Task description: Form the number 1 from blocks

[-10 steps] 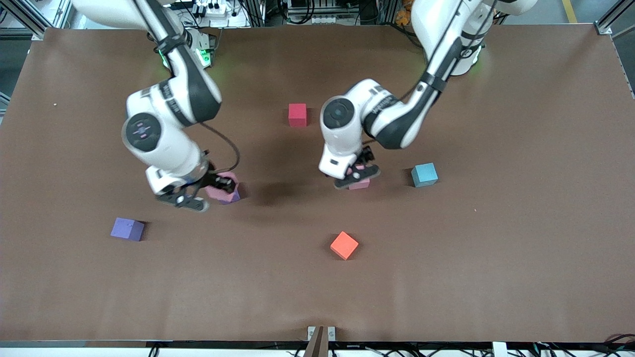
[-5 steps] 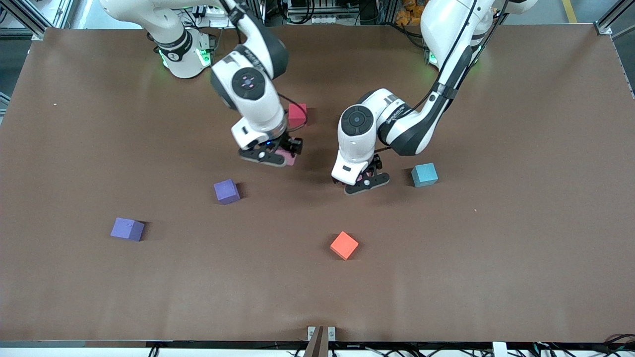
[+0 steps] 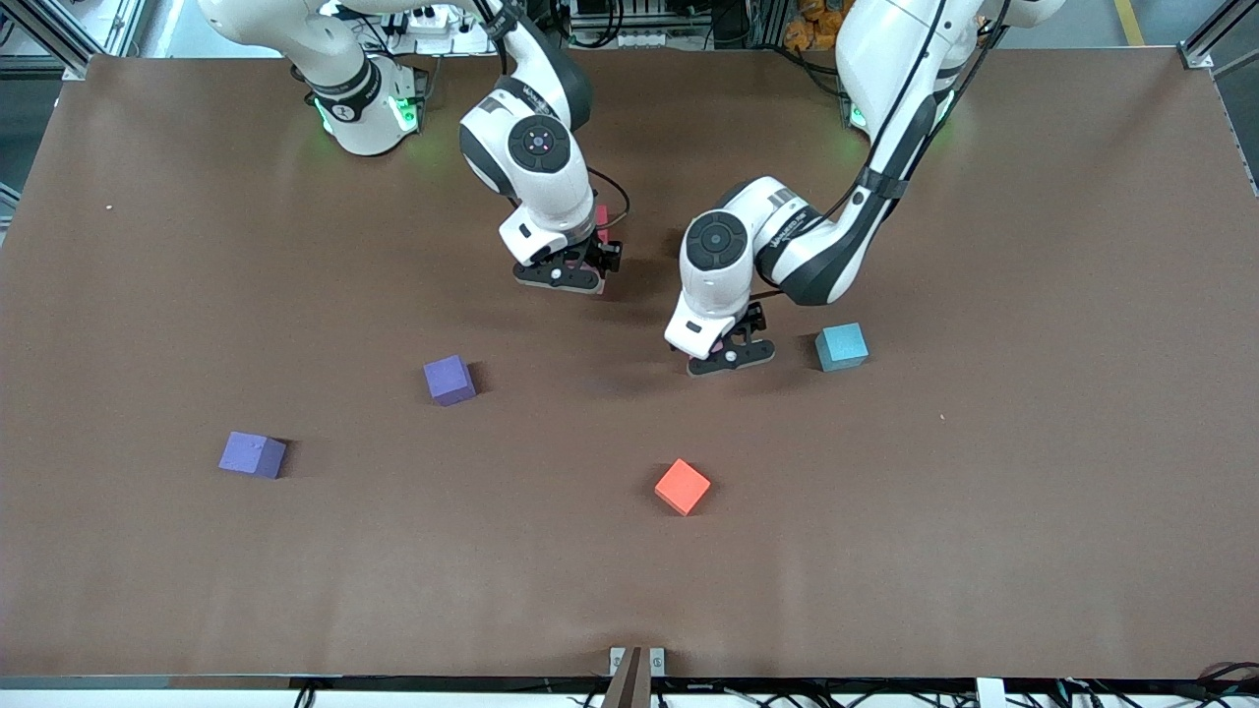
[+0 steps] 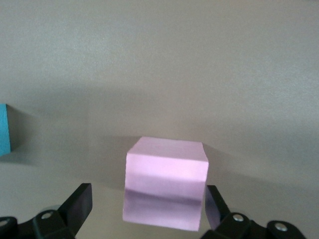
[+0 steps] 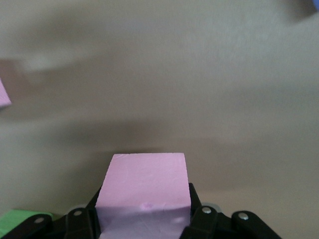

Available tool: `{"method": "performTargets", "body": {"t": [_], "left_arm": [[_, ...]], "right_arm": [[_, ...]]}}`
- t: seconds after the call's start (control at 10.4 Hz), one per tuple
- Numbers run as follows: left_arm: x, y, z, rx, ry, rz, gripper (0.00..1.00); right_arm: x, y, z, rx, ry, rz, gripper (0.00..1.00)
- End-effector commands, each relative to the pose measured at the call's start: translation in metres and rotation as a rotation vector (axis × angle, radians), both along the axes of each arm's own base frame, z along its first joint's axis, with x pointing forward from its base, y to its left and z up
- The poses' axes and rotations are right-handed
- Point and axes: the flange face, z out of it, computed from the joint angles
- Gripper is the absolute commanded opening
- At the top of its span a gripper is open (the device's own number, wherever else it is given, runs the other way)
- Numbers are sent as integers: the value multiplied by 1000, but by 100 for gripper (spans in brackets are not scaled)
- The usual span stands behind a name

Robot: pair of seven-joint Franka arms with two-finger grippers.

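Two pink cubes (image 4: 166, 184) (image 5: 143, 196), wrist views only

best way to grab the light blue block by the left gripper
Take the light blue block from straight above, fingers closing on two opposite side faces. It sits flat and alone on the table, only slightly turned, so rotate the wrist to match. The open left gripper is beside it, around a pink block.
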Motion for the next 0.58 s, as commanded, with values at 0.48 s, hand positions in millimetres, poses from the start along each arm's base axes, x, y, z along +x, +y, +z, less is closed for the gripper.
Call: {"method": "performTargets", "body": {"t": [0.48], "left_arm": [[2,-5,-6,-53,-32,-8,100]], "right_arm": [[-34,15,-47,-31,52,-35,52]]}}
